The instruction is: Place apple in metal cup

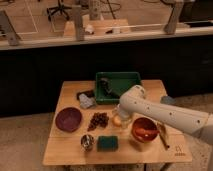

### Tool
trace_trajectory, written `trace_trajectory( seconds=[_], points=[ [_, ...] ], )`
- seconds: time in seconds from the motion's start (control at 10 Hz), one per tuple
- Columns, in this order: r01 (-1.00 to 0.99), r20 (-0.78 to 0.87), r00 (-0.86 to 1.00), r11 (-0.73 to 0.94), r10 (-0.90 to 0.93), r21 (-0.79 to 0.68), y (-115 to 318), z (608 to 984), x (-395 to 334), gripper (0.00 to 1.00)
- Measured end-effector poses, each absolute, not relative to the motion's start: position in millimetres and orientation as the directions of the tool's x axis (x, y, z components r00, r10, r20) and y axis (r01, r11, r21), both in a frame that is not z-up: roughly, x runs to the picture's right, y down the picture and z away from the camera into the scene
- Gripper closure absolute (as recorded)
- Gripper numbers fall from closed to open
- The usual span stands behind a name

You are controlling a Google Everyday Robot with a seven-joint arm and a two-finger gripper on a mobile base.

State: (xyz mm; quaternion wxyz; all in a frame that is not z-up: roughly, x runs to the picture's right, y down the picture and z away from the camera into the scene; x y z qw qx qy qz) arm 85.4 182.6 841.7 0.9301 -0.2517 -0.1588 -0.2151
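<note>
gripper (pixel 119 115) at apple (pixel 117 121) largely hidden behind arm (pixel 165 117), arm cut off at right edge

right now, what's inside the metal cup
Nothing visible inside the metal cup, only its dark interior; its bottom cannot be made out. The apple lies apart, with the jaws down at it.

Purple bowl (pixel 68 119), grapes (pixel 98 120), green sponge (pixel 107 143), green bin (pixel 132 79), red bowl (pixel 144 132) on table (pixel 64 151); end effector (pixel 119 116) just beside grapes.
</note>
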Motion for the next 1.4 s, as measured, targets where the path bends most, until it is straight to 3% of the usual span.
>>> trace_trajectory(
  seconds=[0.3,0.6,1.0,1.4],
  points=[
    [0.535,0.445,0.818,0.766,-0.365,-0.356,184.4,835.1,73.2,0.76],
    [0.58,0.461,0.786,0.752,-0.413,-0.314,169.5,804.9,65.1,0.99],
    [0.646,0.564,0.706,0.715,-0.428,-0.266,139.2,723.0,33.5,1.0],
    [0.698,0.639,0.639,0.671,-0.428,-0.249,145.0,692.9,-4.5,1.0]
  ],
)
